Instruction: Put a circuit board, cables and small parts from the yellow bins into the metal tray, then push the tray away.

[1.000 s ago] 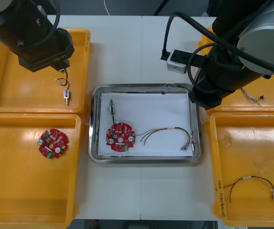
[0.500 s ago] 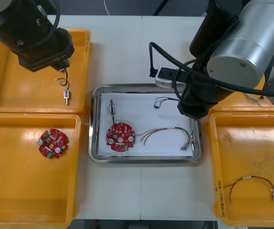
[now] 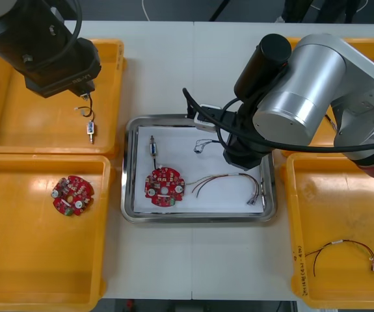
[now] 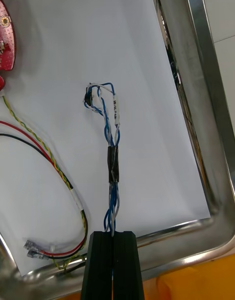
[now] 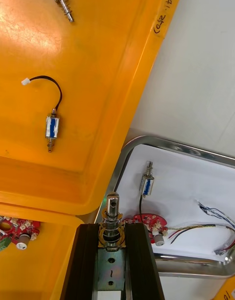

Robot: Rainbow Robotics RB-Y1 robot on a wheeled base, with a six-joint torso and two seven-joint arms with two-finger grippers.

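Swung left across the tray (image 3: 193,218): right gripper (image 4: 113,239) pinched on cable (image 4: 112,133), dangling over it. Placing step; next, lower and release. Left gripper (image 5: 112,229) clamps a part (image 5: 113,209) over its bin (image 5: 73,84).

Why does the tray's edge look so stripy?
Right wrist view: the mirror-like rim of the metal tray shows bright and dark streaks by the right gripper, shut on the twisted blue and white cable. Left wrist view: the rim's corner gleams beyond the left gripper, shut on a small metal part. Front view: the right arm's silver shell shows glare.
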